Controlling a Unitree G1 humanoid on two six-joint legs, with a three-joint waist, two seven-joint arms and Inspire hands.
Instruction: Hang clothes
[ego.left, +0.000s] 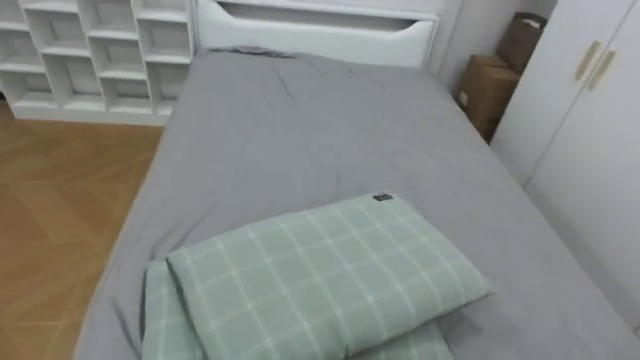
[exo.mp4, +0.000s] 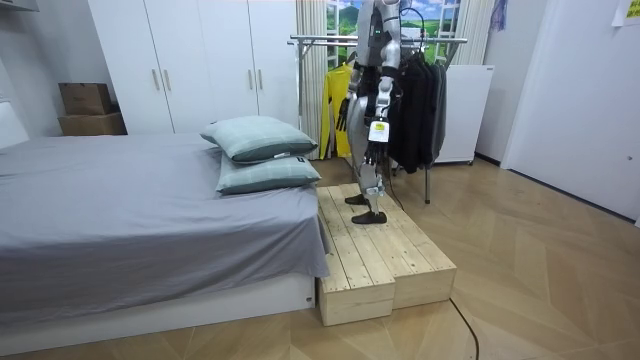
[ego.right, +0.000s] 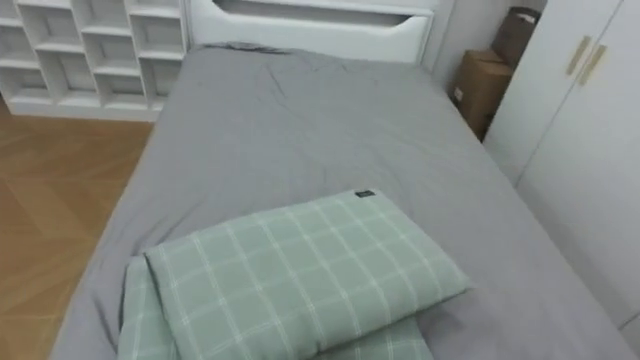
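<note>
From my eyes: grey bed stretched away lengthwise, soft green checked pillows nearest. Room view: dark clothes draped straight down off the metal rail behind me; left hand and right hand low at my sides, grip impossible to tell.

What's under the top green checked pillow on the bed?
A second green checked pillow, lying on the grey sheet. Only its left and lower edges show; the rest is covered by the top pillow.
</note>
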